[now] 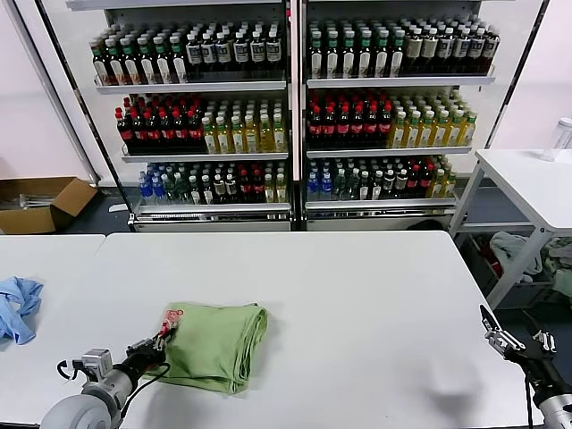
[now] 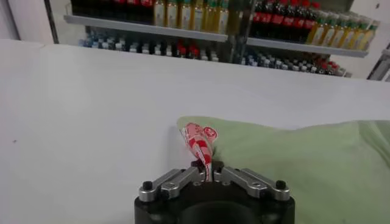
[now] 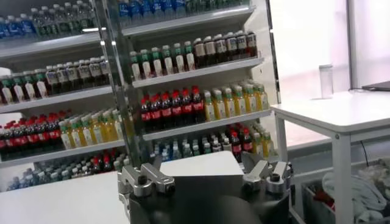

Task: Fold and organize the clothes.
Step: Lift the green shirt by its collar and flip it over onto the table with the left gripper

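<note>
Bright even indoor light, window glare at right, soft faint shadows

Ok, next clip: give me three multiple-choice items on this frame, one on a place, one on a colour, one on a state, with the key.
1. Where does the blue cloth lie relative to the folded green shirt?
A. On top of it
B. Off toward the robot's left, near the table edge
C. On the side table at the right

2. What colour is the printed patch at the shirt's corner?
A. Red and white
B. Black and yellow
C. Plain blue

3. What is the left pincer doing?
A. Hanging open above the shelves
B. Holding a bottle
C. Shut on the shirt's corner

Key: 1 B, the cloth sits apart at the head view's left edge. 2 A, the left wrist view shows it close up. 3 C, the fingers pinch the printed fabric; the right pincer is open and idle at the table's right edge.
</note>
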You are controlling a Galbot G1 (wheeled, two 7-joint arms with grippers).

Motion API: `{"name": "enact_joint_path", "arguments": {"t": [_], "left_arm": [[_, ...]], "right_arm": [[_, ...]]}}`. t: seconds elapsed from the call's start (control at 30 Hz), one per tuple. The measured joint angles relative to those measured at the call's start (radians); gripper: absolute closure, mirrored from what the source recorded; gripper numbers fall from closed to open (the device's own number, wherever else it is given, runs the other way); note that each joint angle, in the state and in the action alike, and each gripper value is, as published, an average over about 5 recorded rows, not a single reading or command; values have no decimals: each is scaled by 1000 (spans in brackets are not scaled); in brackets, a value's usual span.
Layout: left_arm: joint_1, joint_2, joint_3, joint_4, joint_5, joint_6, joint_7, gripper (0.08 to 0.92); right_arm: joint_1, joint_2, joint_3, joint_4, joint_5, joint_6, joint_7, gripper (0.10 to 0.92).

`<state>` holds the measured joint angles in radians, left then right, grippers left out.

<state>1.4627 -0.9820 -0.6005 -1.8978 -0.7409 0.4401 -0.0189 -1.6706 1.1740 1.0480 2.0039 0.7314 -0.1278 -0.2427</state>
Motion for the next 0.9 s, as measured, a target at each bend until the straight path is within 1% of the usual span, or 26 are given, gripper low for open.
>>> {"name": "enact_joint_path", "arguments": {"t": [0.23,0.4,0.53,0.7,0.9], "left_arm": [[24,-26,-93,-31,-15,-7,0,884],[48,-18,-202,-38,-23,-7,9,884],[67,13,-300,-36,-27,-4,18,884],[74,69,-409,-38,-37,3,27,884],[56,119,-467,-60,-38,25,23,884]], "right_arm": [[0,2,-5,-4,-6,8,-9,203],[-2,0,-6,-4,-7,13,-13,203],[-1,1,-10,0,-7,14,-13,203],[-4,4,-12,9,-8,14,-14,203],[-11,8,-6,21,-6,14,-13,203]]}}
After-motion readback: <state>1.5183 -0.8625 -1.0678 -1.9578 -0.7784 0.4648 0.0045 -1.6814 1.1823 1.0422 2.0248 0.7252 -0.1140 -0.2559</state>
